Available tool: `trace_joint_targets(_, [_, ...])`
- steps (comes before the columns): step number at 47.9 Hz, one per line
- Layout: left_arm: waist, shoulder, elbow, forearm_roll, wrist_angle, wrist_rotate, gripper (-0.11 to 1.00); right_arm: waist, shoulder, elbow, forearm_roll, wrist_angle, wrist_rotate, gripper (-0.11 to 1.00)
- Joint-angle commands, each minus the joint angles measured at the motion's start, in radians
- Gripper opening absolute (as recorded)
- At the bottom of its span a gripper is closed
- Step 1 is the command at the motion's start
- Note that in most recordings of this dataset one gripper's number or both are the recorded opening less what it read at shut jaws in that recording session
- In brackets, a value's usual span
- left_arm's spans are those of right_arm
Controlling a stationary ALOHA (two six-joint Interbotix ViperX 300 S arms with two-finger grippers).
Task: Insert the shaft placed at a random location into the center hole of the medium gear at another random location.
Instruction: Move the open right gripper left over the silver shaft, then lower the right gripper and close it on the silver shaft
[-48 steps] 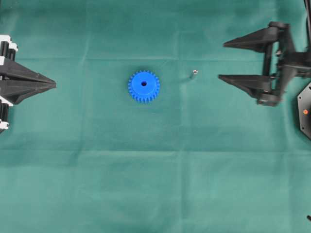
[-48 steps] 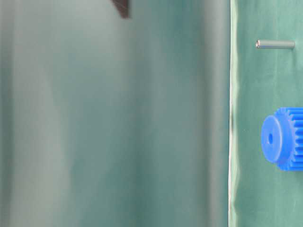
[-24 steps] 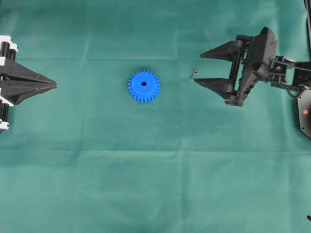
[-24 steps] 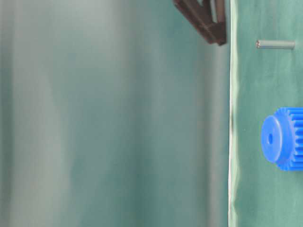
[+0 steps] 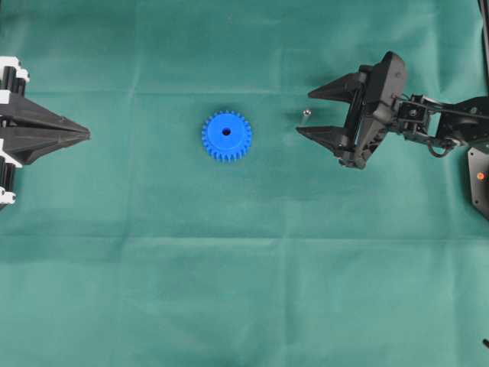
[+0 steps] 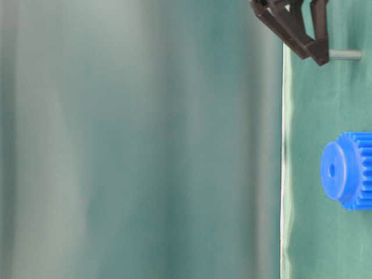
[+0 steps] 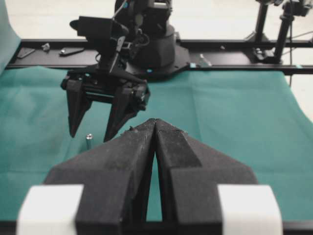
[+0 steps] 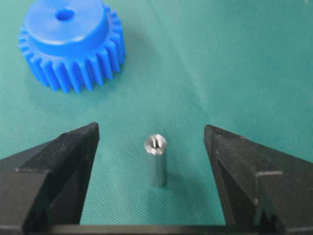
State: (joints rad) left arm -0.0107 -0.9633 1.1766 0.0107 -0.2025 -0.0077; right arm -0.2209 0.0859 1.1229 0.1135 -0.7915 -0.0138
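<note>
The blue medium gear [image 5: 226, 136] lies flat on the green cloth, its center hole [image 5: 226, 131] facing up; it also shows in the right wrist view [image 8: 72, 43] and the table-level view [image 6: 347, 170]. The small silvery shaft [image 5: 306, 114] stands upright to the gear's right, also seen in the right wrist view [image 8: 156, 159], the left wrist view [image 7: 89, 142] and the table-level view [image 6: 345, 55]. My right gripper [image 5: 303, 113] is open, its fingertips either side of the shaft without touching it [image 8: 151, 131]. My left gripper [image 5: 85, 134] is shut and empty at the far left [image 7: 155, 121].
The green cloth [image 5: 244, 267] covers the table, with fold creases. The right arm's black base [image 7: 156, 46] and a black rail stand beyond the cloth's far edge in the left wrist view.
My right gripper has moved left and down toward the shaft, from well right of it to straddling it, jaws still open. The left gripper, gear and shaft have not moved.
</note>
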Motion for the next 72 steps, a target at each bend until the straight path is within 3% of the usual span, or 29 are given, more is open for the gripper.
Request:
trace_joint_targets(1, [0.003,0.009,-0.021,0.003,0.000,-0.002,0.00,-0.005,0.002,-0.020,0.006,-0.015,0.014,0.84])
trace_joint_targets(12, [0.002,0.009,-0.021,0.003,0.005,-0.002,0.00,-0.005,0.003,-0.021,0.008,-0.012,0.014,0.83])
trace_joint_targets(19, [0.003,0.009,-0.021,0.003,0.005,-0.002,0.00,-0.005,0.003,-0.023,0.008,0.000,0.014,0.72])
trace_joint_targets(22, [0.002,0.011,-0.021,0.003,0.005,-0.002,0.00,-0.005,0.003,-0.023,0.008,0.000,0.012,0.62])
trace_joint_targets(31, [0.003,0.011,-0.021,0.003,0.005,-0.003,0.00,-0.005,0.003,-0.023,0.005,0.006,0.006,0.14])
trace_joint_targets(53, [0.002,0.009,-0.021,0.003,0.005,-0.002,0.00,-0.005,-0.025,-0.026,0.006,0.031,0.008,0.13])
trace_joint_targets(72, [0.003,0.011,-0.021,0.003,0.005,-0.003,0.00,0.000,-0.275,-0.074,0.002,0.304,-0.015,0.13])
